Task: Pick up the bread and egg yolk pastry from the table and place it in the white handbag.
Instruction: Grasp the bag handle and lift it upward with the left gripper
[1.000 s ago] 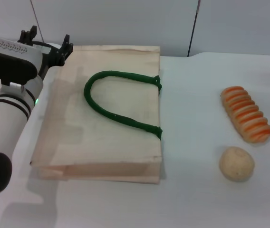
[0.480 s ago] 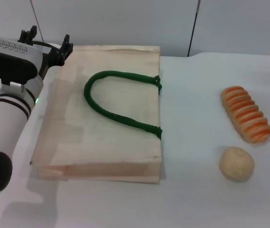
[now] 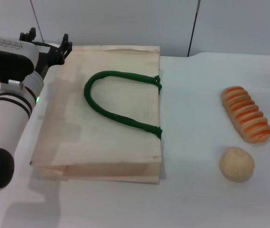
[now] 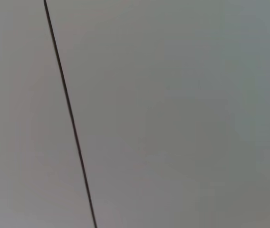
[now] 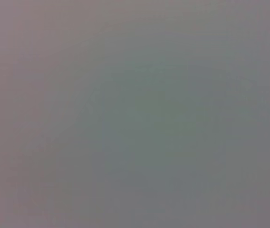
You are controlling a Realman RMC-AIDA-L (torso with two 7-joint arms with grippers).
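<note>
The white handbag point(image 3: 101, 114) lies flat on the table in the head view, its dark green handles point(image 3: 118, 102) resting on top and its mouth toward the right. The bread point(image 3: 245, 114), a striped orange and cream loaf, lies on the table at the right. The egg yolk pastry point(image 3: 236, 163), a round tan ball, sits just in front of the bread. My left gripper point(image 3: 47, 42) is open and empty, raised at the bag's far left corner, far from both foods. My right gripper is out of view. Both wrist views show only a blank wall.
The white table point(image 3: 192, 95) has bare room between the bag and the foods. A grey wall with a dark vertical seam point(image 3: 194, 28) stands behind the table. My left arm point(image 3: 6, 118) runs along the bag's left side.
My left gripper has barely moved. The bag, bread and pastry have not moved.
</note>
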